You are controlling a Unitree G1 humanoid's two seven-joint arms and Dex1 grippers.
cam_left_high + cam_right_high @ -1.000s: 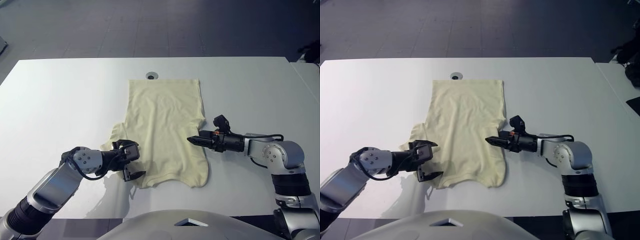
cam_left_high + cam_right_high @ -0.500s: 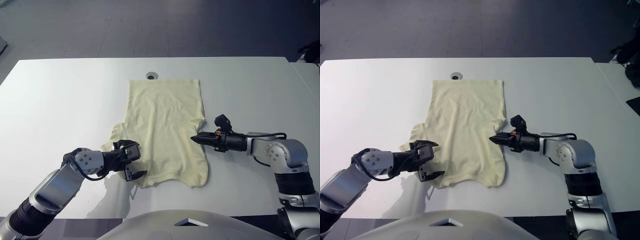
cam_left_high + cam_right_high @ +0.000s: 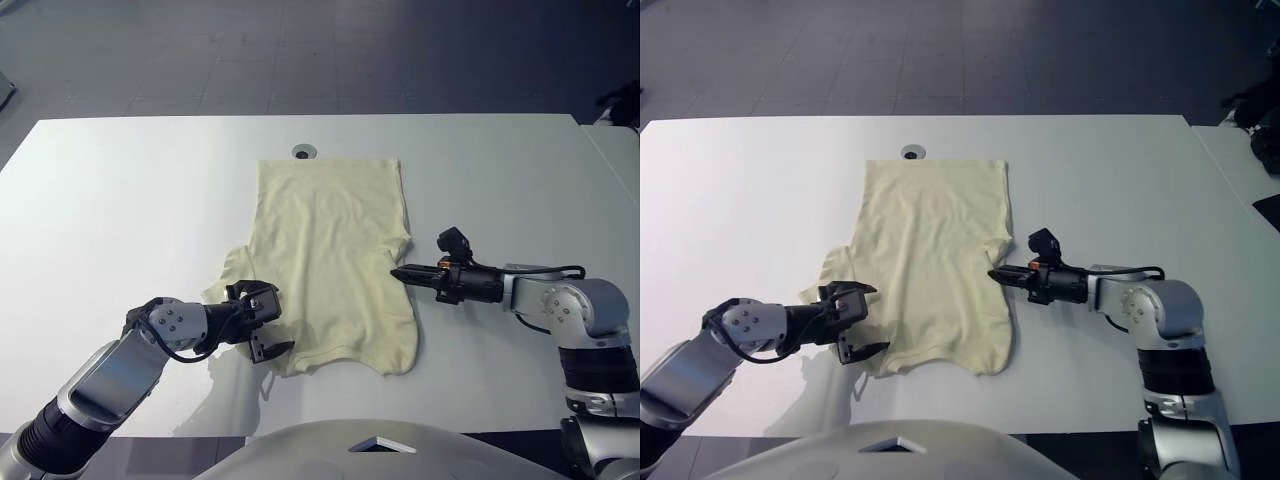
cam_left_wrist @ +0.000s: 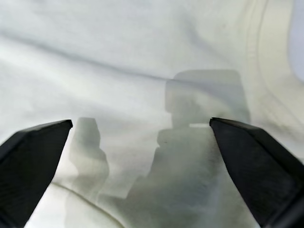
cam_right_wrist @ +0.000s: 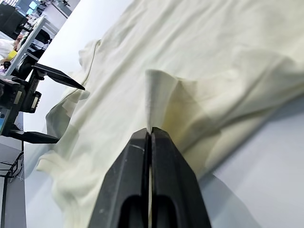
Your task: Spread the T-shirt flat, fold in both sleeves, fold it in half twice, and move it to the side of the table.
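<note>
Seen from the head, the pale yellow T-shirt [image 3: 330, 230] lies mid-way across the white table [image 3: 130, 190], with the left gripper [image 3: 280, 320] at its near left corner and the right gripper [image 3: 398, 271] at its right edge. The left wrist view shows that gripper's jaws spread wide above the cloth. The right wrist view shows the right jaws clamped on a raised pinch of the fabric.

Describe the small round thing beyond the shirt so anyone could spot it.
On the white table lies a pale yellow T-shirt. Just past its far edge, left of middle, sits a small round fitting in the tabletop. It alone is a grey ring with a dark centre.
</note>
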